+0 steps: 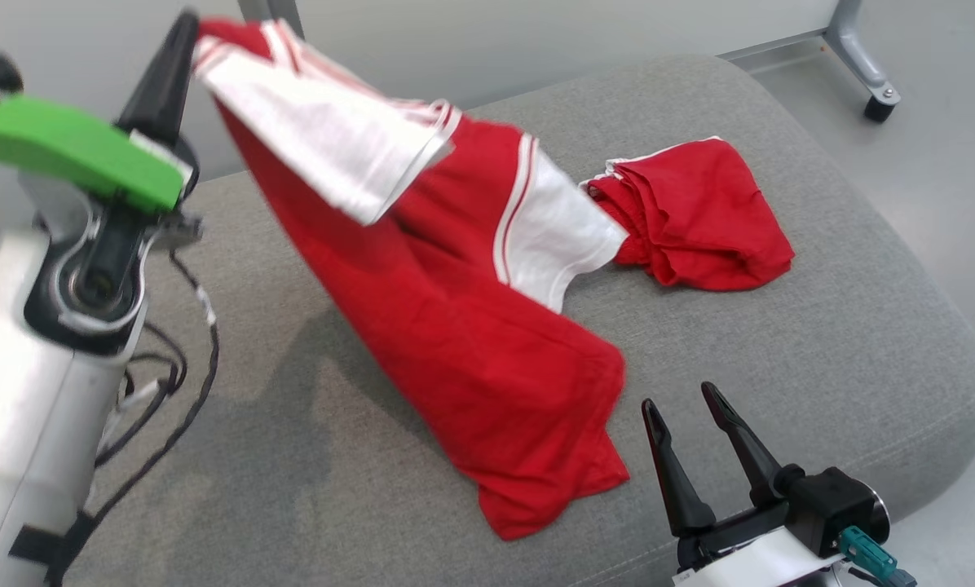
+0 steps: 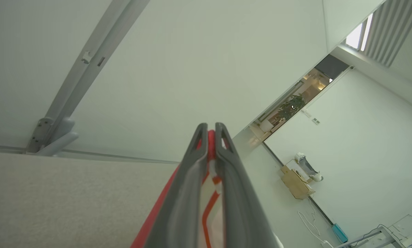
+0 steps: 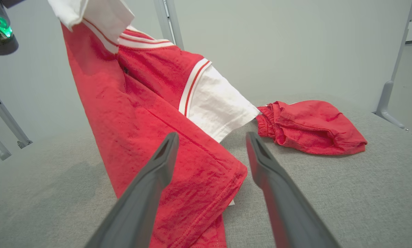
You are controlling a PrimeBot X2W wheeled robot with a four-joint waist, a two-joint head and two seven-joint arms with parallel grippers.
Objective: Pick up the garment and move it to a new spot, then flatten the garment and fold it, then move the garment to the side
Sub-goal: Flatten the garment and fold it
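The garment is a red shirt with white sleeves and striped trim. My left gripper is shut on its upper edge and holds it raised at the upper left, so the cloth hangs slanting down to the grey cushion, where its hem lies. In the left wrist view the left gripper pinches red and white cloth of the garment. My right gripper stands open at the lower right, just right of the hem. In the right wrist view the right gripper frames the garment low down.
A second red piece of clothing lies bunched on the cushion at the right, touching the shirt's white sleeve; it also shows as the bunched red clothing. A metal frame leg with a caster stands on the floor beyond the cushion. Cables hang from my left arm.
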